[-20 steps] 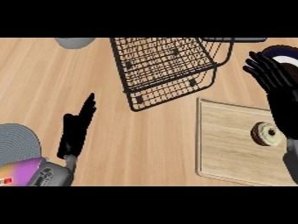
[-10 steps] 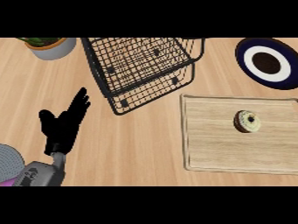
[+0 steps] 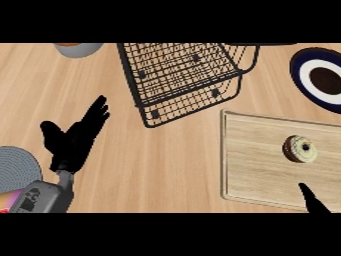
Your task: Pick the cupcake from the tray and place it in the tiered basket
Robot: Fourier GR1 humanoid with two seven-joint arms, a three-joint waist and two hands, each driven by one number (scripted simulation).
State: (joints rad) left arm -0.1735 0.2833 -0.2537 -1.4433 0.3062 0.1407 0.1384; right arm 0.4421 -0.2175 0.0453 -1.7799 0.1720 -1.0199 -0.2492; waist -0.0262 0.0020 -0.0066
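A small cupcake [image 3: 301, 149] with a dark centre and pale rim lies on the wooden tray [image 3: 254, 165] at the right. The black wire tiered basket [image 3: 184, 77] stands at the upper middle, just beyond the tray's far left corner. My left hand [image 3: 73, 140] rests open on the left, fingers straight and pointing up-right, well apart from the basket. Only a fingertip of my right hand [image 3: 311, 201] shows at the lower right, over the tray's near edge and below the cupcake, touching nothing.
A dark blue plate with a white ring [image 3: 328, 81] lies at the upper right. A grey pot [image 3: 78, 48] peeks in at the top left. A grey round object [image 3: 7, 167] sits by my left forearm at the lower left.
The view has shifted, so basket and tray sit further right. My right hand has come in from the right edge to the tray's near edge. The cupcake has not moved on the tray.
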